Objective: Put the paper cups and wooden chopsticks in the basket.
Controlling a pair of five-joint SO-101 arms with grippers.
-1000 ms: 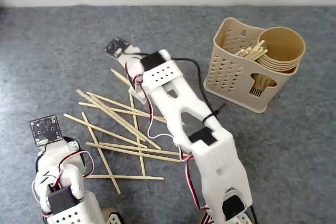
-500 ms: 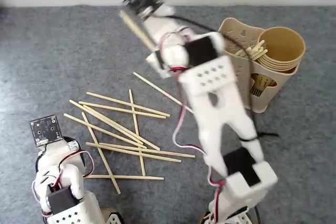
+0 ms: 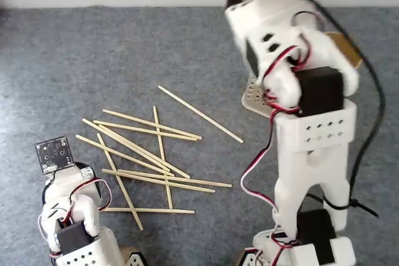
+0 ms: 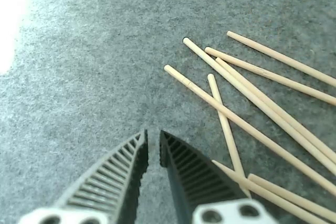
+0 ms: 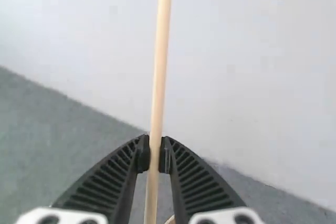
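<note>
Tools: the right tool [image 5: 154, 153] is closed on one wooden stick, the held chopstick [image 5: 161, 51]. The stick is clamped between the two ribbed jaws close to their tips. It runs straight out past them, in line with the tool, against a white wall [image 5: 252, 77]. A strip of the grey worktop [image 5: 42, 124] lies beneath that wall.

In the high view the right arm [image 3: 312, 135] stands tall at the far side of the worktop, with its upper end blurred. The basket [image 3: 252, 98] sits under this arm. Only a perforated lower corner of it is visible, so its contents cannot be judged.

The left tool [image 4: 153, 135] points at bare worktop. Its jaws are drawn together to a narrow slit and hold nothing. The loose chopsticks [image 4: 247, 127] lie flat just beyond its tips and off to one side, crossing one another in a scattered heap. They do not touch the jaws.

The left arm [image 3: 72, 228] sits at the near edge, beside this heap. A single chopstick [image 3: 199, 113] lies apart from the heap, between it and the basket.
</note>
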